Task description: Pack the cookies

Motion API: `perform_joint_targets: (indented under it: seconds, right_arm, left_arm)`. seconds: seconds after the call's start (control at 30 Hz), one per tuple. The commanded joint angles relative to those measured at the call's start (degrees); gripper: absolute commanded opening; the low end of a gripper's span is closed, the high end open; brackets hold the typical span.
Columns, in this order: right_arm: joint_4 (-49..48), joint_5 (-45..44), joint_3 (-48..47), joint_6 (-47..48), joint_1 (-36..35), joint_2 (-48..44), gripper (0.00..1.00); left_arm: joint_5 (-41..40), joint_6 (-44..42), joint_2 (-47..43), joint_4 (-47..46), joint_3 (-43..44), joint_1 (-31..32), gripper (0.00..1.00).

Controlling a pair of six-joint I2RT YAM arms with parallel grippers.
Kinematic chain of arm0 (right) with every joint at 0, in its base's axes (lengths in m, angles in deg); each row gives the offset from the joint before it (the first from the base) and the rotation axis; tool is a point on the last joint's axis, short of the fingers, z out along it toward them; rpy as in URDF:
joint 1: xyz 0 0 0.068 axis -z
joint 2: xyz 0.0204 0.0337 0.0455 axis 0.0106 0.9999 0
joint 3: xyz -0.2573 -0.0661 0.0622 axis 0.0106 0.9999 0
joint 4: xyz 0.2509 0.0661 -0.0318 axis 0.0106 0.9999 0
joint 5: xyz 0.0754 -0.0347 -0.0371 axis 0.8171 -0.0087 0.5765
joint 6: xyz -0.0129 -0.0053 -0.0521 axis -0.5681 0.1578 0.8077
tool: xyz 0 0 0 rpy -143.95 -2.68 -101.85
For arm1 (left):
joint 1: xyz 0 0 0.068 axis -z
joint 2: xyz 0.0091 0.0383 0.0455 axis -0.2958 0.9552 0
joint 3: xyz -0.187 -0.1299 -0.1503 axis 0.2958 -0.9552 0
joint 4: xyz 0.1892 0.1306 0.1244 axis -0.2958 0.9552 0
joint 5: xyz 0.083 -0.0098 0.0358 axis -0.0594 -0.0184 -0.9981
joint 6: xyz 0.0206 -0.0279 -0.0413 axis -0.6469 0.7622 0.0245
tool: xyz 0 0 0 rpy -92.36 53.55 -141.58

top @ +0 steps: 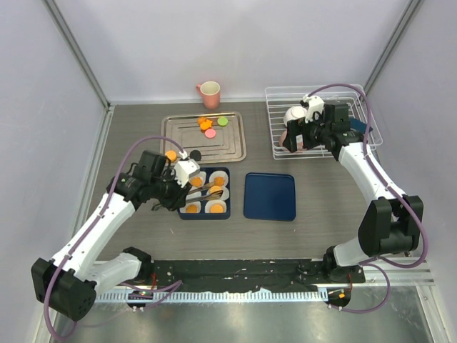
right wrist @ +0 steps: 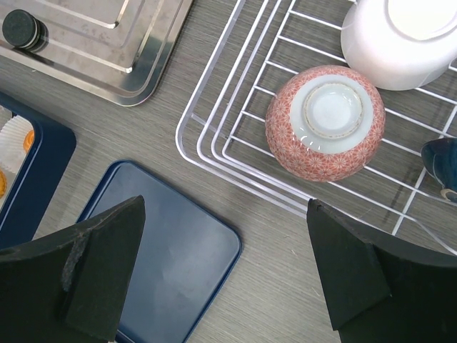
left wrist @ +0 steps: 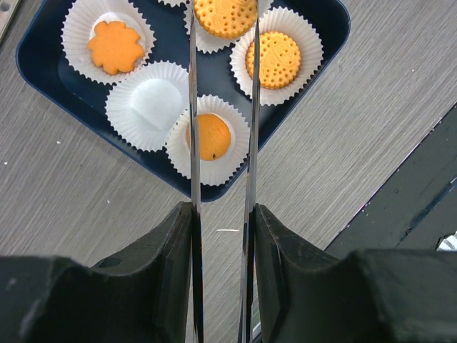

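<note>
My left gripper (top: 178, 188) is shut on thin metal tongs (left wrist: 194, 107) that reach over the dark blue box (top: 204, 211). The blades flank a round dotted orange cookie (left wrist: 225, 16) over a white paper cup at the top edge of the left wrist view. Other cups hold a flower-shaped orange cookie (left wrist: 116, 46), a dotted one (left wrist: 273, 59) and a plain round one (left wrist: 208, 136); one cup (left wrist: 150, 103) is empty. Loose cookies (top: 208, 125) lie on the metal tray (top: 232, 146), with a black one (right wrist: 21, 28) near its front. My right gripper (right wrist: 225, 214) is open and empty.
The box's flat blue lid (top: 270, 196) lies right of the box. A white wire rack (top: 357, 96) at the back right holds a red patterned bowl (right wrist: 325, 121) and a white bowl (right wrist: 400, 39). A pink mug (top: 209, 93) stands at the back.
</note>
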Motion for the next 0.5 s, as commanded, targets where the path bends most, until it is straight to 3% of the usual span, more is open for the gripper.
perform_joint_targets:
  seconds: [0.0,0.27,0.47]
  right_arm:
    - [-0.64,0.47,-0.33,0.63,-0.04,-0.47,1.00]
    - [-0.64,0.39,-0.33,0.72,-0.04,-0.55,1.00]
    - [-0.64,0.47,-0.33,0.72,0.05,-0.55,1.00]
  left_arm:
    - [2.17,-0.86,-0.20,-2.42,-0.10,0.14,0.23]
    - [3.05,-0.42,1.29,-4.01,-0.89,0.14,0.27]
    - [2.44,-0.07,1.47,-4.80,-1.16,0.14,0.37]
